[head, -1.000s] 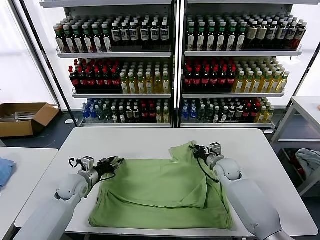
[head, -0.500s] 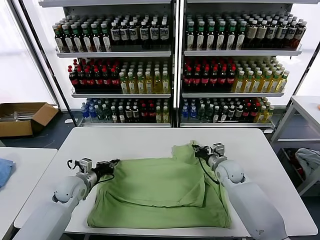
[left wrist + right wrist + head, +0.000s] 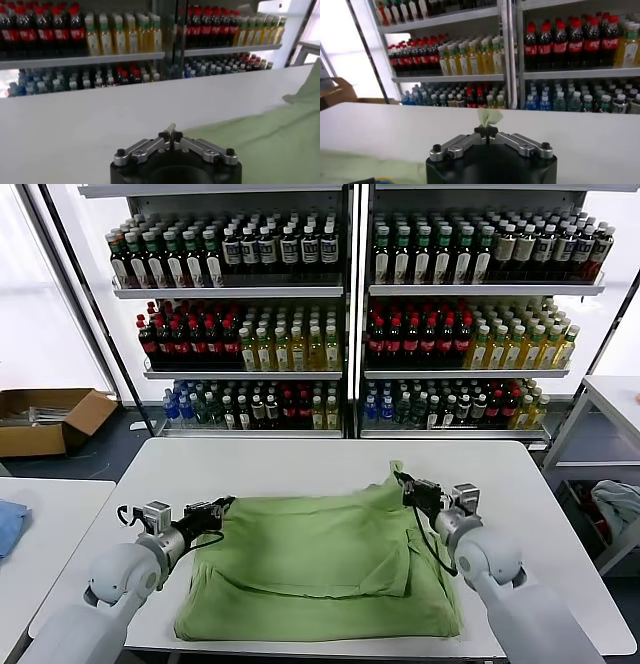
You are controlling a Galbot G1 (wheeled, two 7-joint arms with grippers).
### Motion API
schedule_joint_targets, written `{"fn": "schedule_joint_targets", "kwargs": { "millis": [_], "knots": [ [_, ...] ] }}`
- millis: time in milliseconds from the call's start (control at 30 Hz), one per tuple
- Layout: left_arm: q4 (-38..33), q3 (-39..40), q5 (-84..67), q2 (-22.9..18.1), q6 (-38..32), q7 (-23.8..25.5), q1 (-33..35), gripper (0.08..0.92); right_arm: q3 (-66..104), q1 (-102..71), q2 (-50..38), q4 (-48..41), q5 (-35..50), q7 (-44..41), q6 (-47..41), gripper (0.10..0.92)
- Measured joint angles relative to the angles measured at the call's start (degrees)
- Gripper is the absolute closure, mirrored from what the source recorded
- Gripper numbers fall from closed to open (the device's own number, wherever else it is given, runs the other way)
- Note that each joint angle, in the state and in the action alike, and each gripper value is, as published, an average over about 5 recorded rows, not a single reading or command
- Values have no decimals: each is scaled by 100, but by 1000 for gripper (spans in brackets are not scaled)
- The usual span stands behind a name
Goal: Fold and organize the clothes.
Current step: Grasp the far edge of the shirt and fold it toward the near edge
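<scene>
A light green shirt (image 3: 320, 569) lies spread on the white table (image 3: 300, 464), plain side up, with its right part folded over into a flap. My left gripper (image 3: 222, 506) is shut on the shirt's far left corner, raised above the table; the cloth (image 3: 260, 140) runs off beside the gripper (image 3: 171, 131) in the left wrist view. My right gripper (image 3: 405, 483) is shut on the shirt's far right corner and holds it raised; a green tuft (image 3: 490, 117) sticks out past its closed tips (image 3: 486, 131).
Shelves of bottles (image 3: 350, 314) stand behind the table. A cardboard box (image 3: 45, 419) lies on the floor at far left. A second table with blue cloth (image 3: 8, 524) is at left, and another table with cloth (image 3: 615, 504) at right.
Both grippers moved apart, the left leftward and the right rightward, drawing the shirt's far edge straighter and flatter. The bunched far right corner has spread out.
</scene>
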Motion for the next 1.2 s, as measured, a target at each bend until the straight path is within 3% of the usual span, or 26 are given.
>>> {"fn": "schedule_joint_targets", "kwargs": {
  "millis": [533,667,1200],
  "knots": [
    [-1438,-966,866,-184,6,133,2123,901,1195,-2709,58,1668,-321,53,37,897],
    [-1584,-1077,1090,-250,-39,185,2466,822,1321,-2979,129,1770,-381,55,81,802],
    [-2068,-2009,998,-528,-391,1,3340,355,2779,-2881,75,1304,-487,-458,743,334]
  ]
}}
